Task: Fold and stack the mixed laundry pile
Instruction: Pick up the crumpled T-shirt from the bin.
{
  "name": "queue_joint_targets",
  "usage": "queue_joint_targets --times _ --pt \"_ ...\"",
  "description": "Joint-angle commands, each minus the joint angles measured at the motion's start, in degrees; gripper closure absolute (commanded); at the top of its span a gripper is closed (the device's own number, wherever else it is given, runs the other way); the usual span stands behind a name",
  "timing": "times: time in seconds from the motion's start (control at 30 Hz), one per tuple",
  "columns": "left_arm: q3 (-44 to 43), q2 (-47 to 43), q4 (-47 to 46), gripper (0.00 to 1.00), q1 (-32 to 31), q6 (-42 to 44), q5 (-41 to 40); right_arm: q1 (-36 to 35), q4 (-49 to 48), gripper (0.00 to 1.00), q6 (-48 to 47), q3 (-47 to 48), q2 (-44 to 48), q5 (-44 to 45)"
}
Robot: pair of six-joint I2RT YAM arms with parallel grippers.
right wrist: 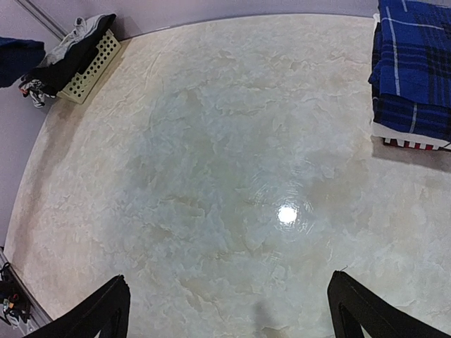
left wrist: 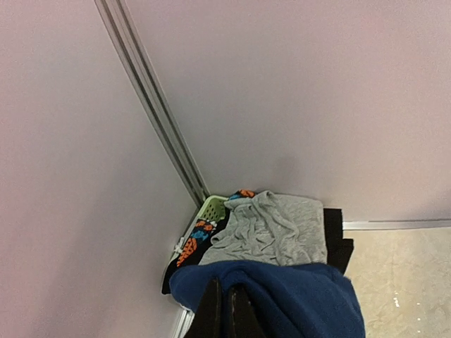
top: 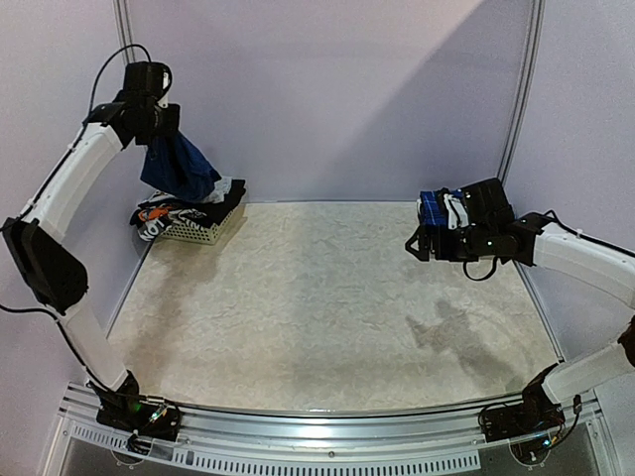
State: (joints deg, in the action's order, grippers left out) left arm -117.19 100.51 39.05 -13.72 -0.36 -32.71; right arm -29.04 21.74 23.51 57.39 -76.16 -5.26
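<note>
Pile (top: 184, 211): we see it in the basket (top: 205, 235), upper left.
Left gripper (left wrist: 227, 313): clamped on navy garment (top: 179, 169), raised above it.
Right gripper (right wrist: 229, 306): spread wide, empty, near plaid stack (right wrist: 412, 63).

The blue shirt (left wrist: 296, 299) half buries the left fingers (left wrist: 209, 313). The plaid stack (right wrist: 412, 63) runs off the right edge.

Marbled table (top: 317, 317) carries a basket (top: 198, 233) and, seemingly, a folded plaid stack (right wrist: 416, 70).
</note>
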Motion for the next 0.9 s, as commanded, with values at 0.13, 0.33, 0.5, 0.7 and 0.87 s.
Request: queue_joint_targets --times 0.13,0.33,0.5,0.7,0.87 --pt "4.6 -11.0 3.3 1.0 -9.7 -1.0 12.9 -3.2 -0.1 0.01 -1.0 1.6 3.7 -2.4" --pt "14.3 -16.5 -0.6 1.0 -17.2 -4.8 14.8 -14.0 -6.9 0.01 -9.4 1.9 3.3 -6.5" --pt "18.9 -17.0 -2.2 1.0 -22.2 -8.1 13.6 -23.1 -13.4 0.02 -13.4 4.8 -0.5 -4.5" --pt "21.8 -16.2 -3.5 1.0 -27.0 -13.0 12.7 -31.4 -21.1 0.02 -17.8 8.8 -6.9 2.4" --pt "22.7 -15.2 -3.6 1.0 -30.1 -14.8 11.6 -33.0 -26.4 0.05 -16.8 12.7 -13.3 4.8"
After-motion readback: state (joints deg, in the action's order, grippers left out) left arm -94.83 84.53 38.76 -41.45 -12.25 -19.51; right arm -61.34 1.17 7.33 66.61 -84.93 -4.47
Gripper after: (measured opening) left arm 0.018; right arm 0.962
